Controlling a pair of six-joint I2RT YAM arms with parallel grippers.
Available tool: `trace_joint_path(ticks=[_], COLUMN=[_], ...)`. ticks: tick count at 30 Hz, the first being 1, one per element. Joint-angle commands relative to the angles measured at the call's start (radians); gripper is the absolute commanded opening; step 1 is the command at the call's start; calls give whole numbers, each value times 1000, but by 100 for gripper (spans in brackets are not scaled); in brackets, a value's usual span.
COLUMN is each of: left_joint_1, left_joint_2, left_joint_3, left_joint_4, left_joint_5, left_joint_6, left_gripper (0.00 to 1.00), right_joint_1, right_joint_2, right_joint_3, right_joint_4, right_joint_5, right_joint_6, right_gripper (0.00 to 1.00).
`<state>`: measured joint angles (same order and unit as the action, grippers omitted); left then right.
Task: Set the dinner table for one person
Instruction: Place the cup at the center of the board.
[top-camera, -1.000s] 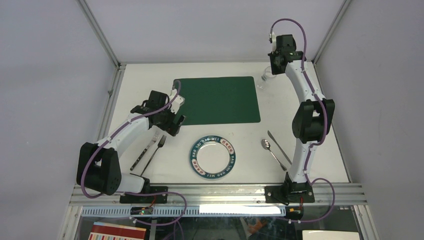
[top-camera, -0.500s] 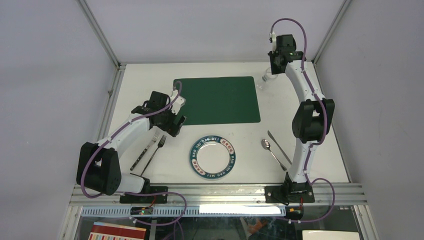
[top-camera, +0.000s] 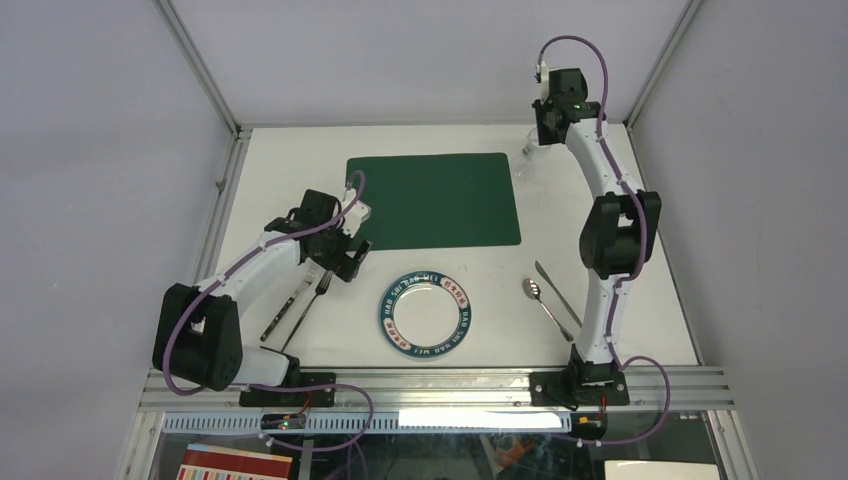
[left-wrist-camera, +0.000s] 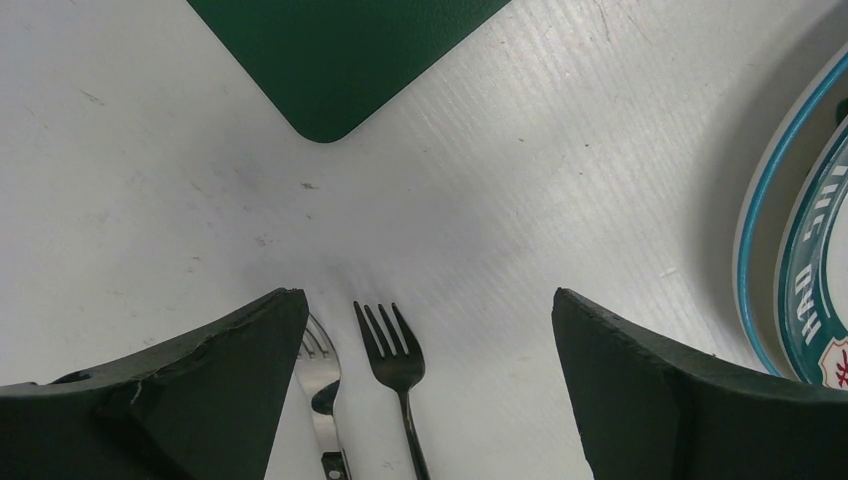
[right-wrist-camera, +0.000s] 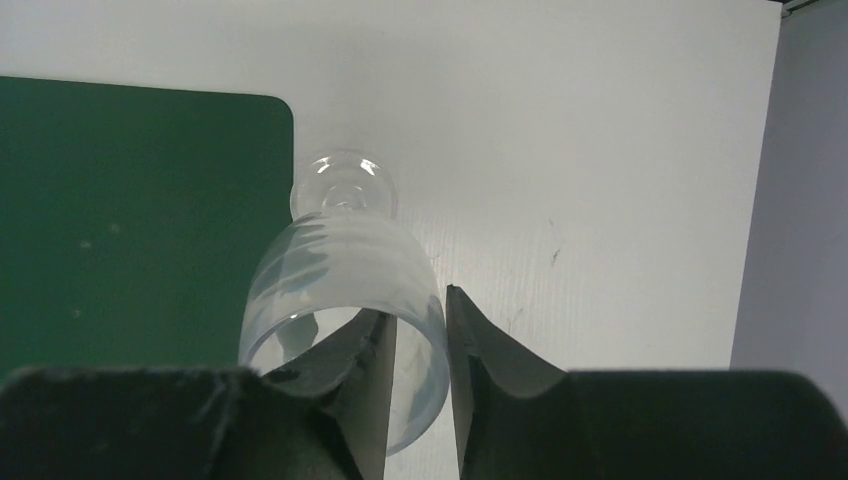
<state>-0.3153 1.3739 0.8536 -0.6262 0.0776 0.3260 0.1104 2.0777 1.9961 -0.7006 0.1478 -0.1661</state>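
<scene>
Dinner tabletop (top-camera: 620, 200), lying under the green placemat (top-camera: 435, 200), is partly set.
Right pincer (right-wrist-camera: 418, 310), barely parted, straddles the wine glass (right-wrist-camera: 340, 260) rim beside the placemat's far-right corner, a drink's usual spot; left pincer (left-wrist-camera: 428, 295) gapes empty over the dark fork (left-wrist-camera: 392, 345).

My left gripper (left-wrist-camera: 425, 305): jaws wide apart, lower corners. Between them, bottom centre: black fork (left-wrist-camera: 392, 352), silver fork (left-wrist-camera: 322, 368) just left of it. Top: green placemat (left-wrist-camera: 340, 60) corner. Right edge: blue-rimmed plate (left-wrist-camera: 790, 270). Ground: white dinner table (left-wrist-camera: 560, 180)
</scene>
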Motion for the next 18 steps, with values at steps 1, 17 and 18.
trace_joint_path(ticks=[1,17,18], left_joint_1=[-10,-10,-10], left_joint_2=[-47,-57,-56], left_joint_3=[-3,-27,-27], left_joint_4=[40,40,40], left_joint_5=[-17,-25,-25], left_joint_6=[-4,-8,-8], left_gripper=[99,99,99], right_joint_1=[-6,-7,-7], right_joint_2=[44,56,55], right_joint_3=[73,99,98], right_joint_4=[41,172,173], right_joint_5=[-10,-9,-9], right_joint_6=[1,-20,-20], right_gripper=[27,36,37])
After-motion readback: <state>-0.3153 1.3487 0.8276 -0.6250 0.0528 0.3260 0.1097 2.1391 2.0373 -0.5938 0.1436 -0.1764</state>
